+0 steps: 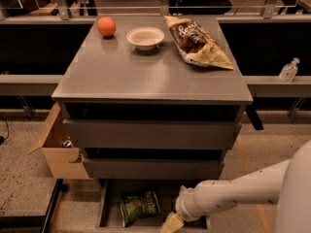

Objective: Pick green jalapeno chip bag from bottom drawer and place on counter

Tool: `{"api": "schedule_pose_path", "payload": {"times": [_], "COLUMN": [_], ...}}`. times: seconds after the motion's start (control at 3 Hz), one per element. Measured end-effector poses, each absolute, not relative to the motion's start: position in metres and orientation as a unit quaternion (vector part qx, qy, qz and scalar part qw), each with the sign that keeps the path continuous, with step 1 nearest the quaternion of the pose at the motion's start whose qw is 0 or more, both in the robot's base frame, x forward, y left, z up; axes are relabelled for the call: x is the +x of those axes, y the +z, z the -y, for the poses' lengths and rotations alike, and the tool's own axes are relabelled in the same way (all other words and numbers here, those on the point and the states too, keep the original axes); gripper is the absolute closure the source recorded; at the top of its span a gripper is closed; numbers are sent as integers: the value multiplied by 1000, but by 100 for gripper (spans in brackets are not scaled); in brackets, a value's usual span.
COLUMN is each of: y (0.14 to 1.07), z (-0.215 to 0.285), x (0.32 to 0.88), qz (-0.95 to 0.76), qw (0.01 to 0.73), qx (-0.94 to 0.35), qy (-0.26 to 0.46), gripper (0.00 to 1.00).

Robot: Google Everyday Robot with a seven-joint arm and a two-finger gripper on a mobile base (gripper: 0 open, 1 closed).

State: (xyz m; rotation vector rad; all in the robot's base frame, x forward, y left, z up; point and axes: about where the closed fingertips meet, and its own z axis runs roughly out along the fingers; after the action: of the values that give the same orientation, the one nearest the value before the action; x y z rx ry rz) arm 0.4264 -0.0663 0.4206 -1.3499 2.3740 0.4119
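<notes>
The green jalapeno chip bag [139, 207] lies crinkled on the dark floor of the open bottom drawer [108, 198], left of centre. My gripper [170, 224] reaches in at the bottom edge of the view on a white arm [233, 193], just right of the bag and close to it. Only a pale finger tip shows; the rest is cut off by the frame edge. The counter [146, 72] is the flat grey top of the cabinet above.
On the counter stand an orange ball [106, 26], a white bowl [145, 37] and a larger brown-and-cream chip bag [197, 41]. An open cardboard box [57, 147] sits left of the cabinet. A sanitizer bottle [289, 70] stands on the ledge at right.
</notes>
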Motion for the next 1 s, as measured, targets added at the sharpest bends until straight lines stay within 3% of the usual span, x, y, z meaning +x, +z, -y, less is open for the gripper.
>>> {"api": "schedule_pose_path", "payload": {"times": [1.0], "y": [370], "z": [65], "x": [442], "qz": [-844], "qw": [200], "qx": [-467], "qy": [170], "gripper": [0]}}
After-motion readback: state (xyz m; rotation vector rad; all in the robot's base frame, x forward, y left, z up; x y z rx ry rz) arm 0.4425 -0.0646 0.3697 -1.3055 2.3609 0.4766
